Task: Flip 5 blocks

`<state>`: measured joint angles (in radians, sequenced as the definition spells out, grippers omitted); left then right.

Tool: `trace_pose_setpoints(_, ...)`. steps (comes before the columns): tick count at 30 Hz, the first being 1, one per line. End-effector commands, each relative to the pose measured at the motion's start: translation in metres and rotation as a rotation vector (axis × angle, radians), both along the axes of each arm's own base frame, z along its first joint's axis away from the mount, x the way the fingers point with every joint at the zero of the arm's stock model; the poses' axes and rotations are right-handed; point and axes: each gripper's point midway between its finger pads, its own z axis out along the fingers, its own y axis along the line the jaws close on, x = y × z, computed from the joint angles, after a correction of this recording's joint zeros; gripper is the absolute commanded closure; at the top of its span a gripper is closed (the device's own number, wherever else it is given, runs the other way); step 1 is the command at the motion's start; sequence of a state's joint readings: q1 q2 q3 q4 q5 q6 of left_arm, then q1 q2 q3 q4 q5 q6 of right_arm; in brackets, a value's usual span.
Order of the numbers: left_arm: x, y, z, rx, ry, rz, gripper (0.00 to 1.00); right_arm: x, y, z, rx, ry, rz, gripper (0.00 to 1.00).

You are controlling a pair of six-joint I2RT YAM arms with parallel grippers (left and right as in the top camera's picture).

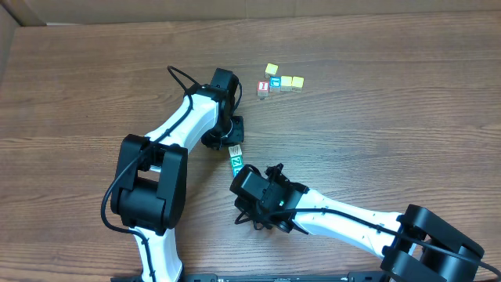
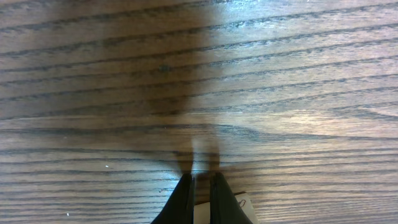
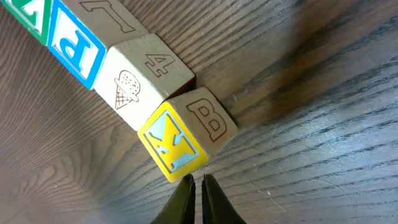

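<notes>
- Blocks (image 1: 236,159) lie in one short straight row on the table (image 1: 391,133), between the tips of the two arms.
- Seen in the right wrist view, the row runs from a green-faced block (image 3: 25,14) to a blue-faced "P" block (image 3: 74,46). Next come a whitish block (image 3: 134,81) with an ice-cream cone on one face and "4" on another, and last a yellow-faced block (image 3: 177,143) with "B" on its neighbouring face. Each block touches the next.
- In the overhead view a cream block (image 1: 234,149) lies past the green one, which shows its "Z" there. That makes it the end of the row farthest from the yellow-faced block.
- The right gripper (image 3: 194,183) sits at the row's yellow end. Its fingers are drawn in to a thin slit with nothing between them. The tips are just beside the lower corner of the yellow face, and I cannot tell whether they touch it.
- The left gripper (image 2: 201,180) sits at the row's cream end, over bare wood grain, with its fingers pulled close together.
- Well apart from the row, beyond its cream end, sits a separate cluster of three yellow cubes (image 1: 291,81), a blue-letter cube (image 1: 275,81) and a red-letter cube (image 1: 263,88).
</notes>
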<state>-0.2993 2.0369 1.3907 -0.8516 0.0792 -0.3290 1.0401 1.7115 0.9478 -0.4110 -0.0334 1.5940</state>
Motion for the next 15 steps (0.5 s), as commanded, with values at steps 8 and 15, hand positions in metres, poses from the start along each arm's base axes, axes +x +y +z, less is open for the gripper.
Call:
trace_pose_setpoints(8, 0.002, -0.005, 0.000, -0.016, 0.003, -0.026, 0.96, 0.002, 0.010, 0.004, 0.027, -0.042, 0.003, 0.96)
trace_pose_setpoints(15, 0.003, -0.005, 0.002, -0.017, 0.003, -0.021, 0.96, -0.003, 0.024, 0.011, 0.081, -0.049, 0.095, 0.96)
